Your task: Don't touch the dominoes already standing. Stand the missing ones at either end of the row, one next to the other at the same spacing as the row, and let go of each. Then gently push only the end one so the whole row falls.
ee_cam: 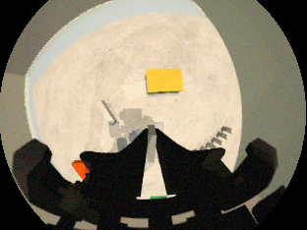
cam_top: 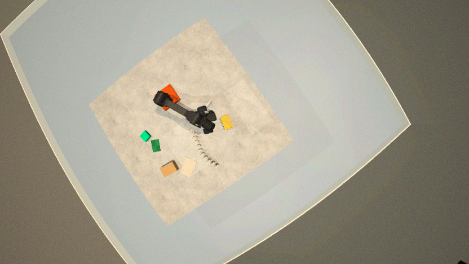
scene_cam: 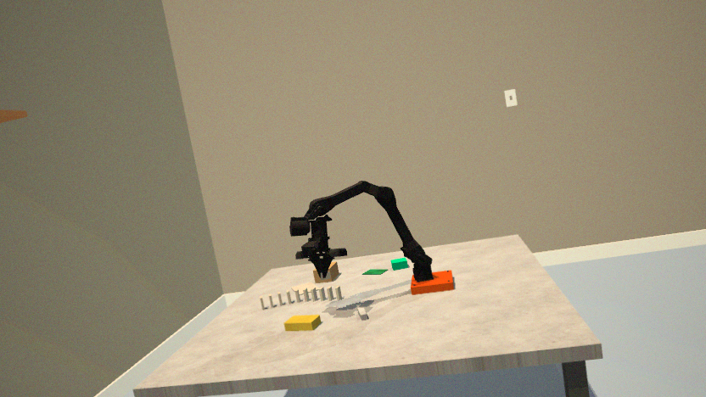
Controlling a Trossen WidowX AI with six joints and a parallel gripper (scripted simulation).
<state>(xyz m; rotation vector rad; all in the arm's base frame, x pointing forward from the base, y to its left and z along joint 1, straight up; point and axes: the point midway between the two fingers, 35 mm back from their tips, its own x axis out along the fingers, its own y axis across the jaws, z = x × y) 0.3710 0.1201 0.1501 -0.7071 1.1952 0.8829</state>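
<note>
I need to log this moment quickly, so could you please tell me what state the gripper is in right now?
Gripper: closed on a domino, held raised above the table.

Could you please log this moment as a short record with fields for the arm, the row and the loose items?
arm: black six-joint arm on an orange base block
pincer: pincer raised above the table, shut on a pale grey domino
row: pale grey standing dominoes, all upright
spare: one grey domino lying flat near the row's end
clutter: yellow flat block, two green blocks, two tan blocks
</note>
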